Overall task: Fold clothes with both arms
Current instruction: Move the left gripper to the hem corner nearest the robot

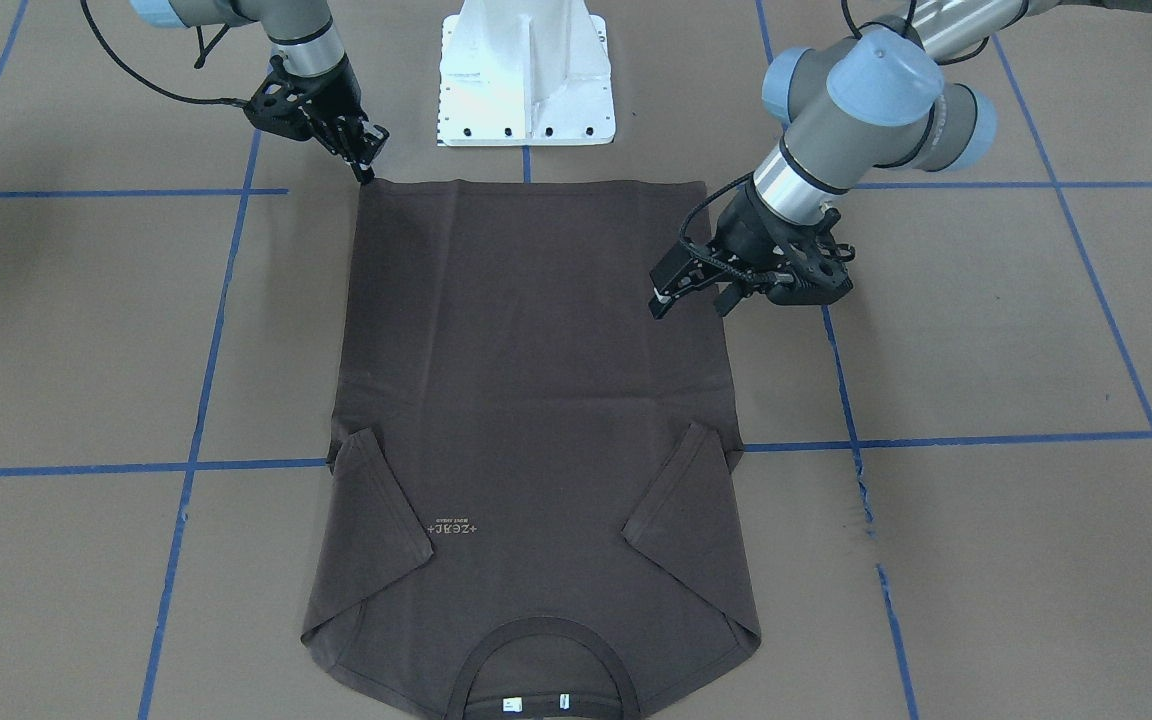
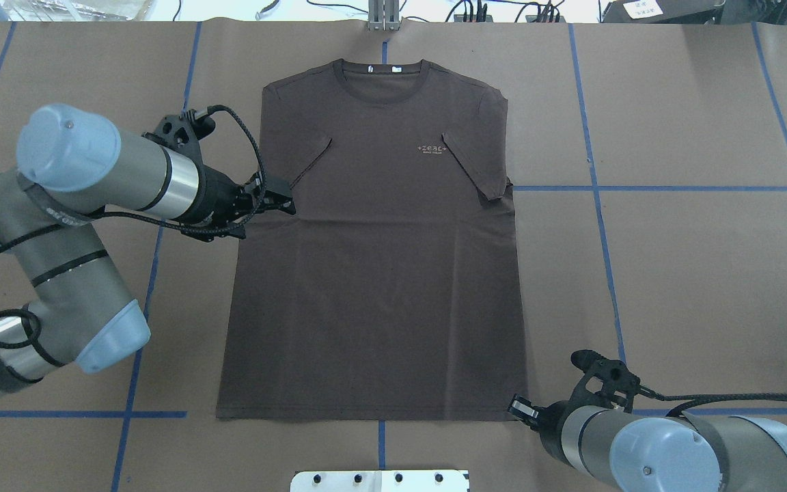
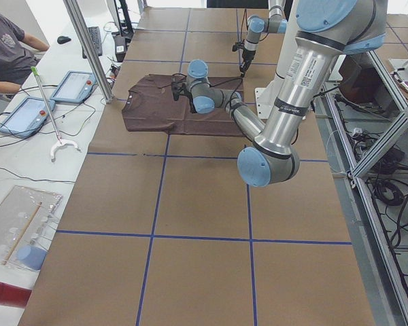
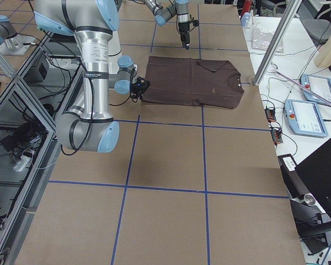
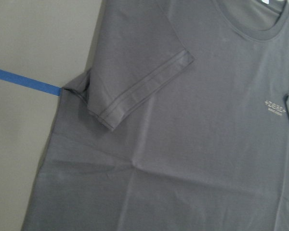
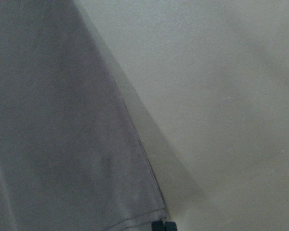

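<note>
The dark brown-grey T-shirt [image 1: 536, 380] lies flat on the table, with both sleeves folded in and the collar [image 2: 380, 72] far from the robot's base. It also shows in the overhead view [image 2: 380, 273]. My left gripper [image 1: 693, 300] is open and empty. It hovers above the shirt's side edge, below the folded sleeve [image 5: 135, 82], and also shows in the overhead view [image 2: 283, 203]. My right gripper [image 1: 368, 175] points down with its fingertips together on the near hem corner [image 6: 149, 211], as the overhead view [image 2: 518, 408] also shows.
The white pedestal [image 1: 526, 80] stands just behind the hem. Blue tape lines [image 1: 206, 380] cross the brown paper table cover [image 1: 986, 350]. Tablets and cables [image 4: 309, 110] lie beyond the table's far edge, past the collar.
</note>
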Tool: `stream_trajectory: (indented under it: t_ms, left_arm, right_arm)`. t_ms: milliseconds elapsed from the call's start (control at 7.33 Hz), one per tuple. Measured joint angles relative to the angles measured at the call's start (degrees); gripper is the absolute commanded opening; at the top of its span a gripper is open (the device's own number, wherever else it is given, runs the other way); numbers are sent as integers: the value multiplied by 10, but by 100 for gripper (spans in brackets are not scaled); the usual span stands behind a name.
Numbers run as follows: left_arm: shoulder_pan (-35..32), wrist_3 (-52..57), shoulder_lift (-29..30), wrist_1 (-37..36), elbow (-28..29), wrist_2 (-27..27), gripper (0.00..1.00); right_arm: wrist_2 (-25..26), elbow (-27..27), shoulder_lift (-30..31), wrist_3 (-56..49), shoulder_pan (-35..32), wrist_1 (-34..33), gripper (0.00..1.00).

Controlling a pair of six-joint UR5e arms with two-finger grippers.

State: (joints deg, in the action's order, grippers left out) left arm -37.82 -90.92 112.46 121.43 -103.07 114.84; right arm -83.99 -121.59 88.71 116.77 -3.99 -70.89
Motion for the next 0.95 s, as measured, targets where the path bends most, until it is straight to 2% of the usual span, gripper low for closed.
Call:
stream_trajectory:
  t_ms: [409, 682, 955]
  left_arm:
    - [131, -51, -110, -27, -90, -104, 87]
    - [187, -55, -129, -84, -107, -151, 85]
    - [212, -64, -138, -108, -108, -160, 83]
  right_arm:
    - [-3, -18, 1, 0, -4, -16, 0]
    - [-2, -19, 1, 0, -5, -18, 0]
    - [-2, -19, 1, 0, -6, -19, 0]
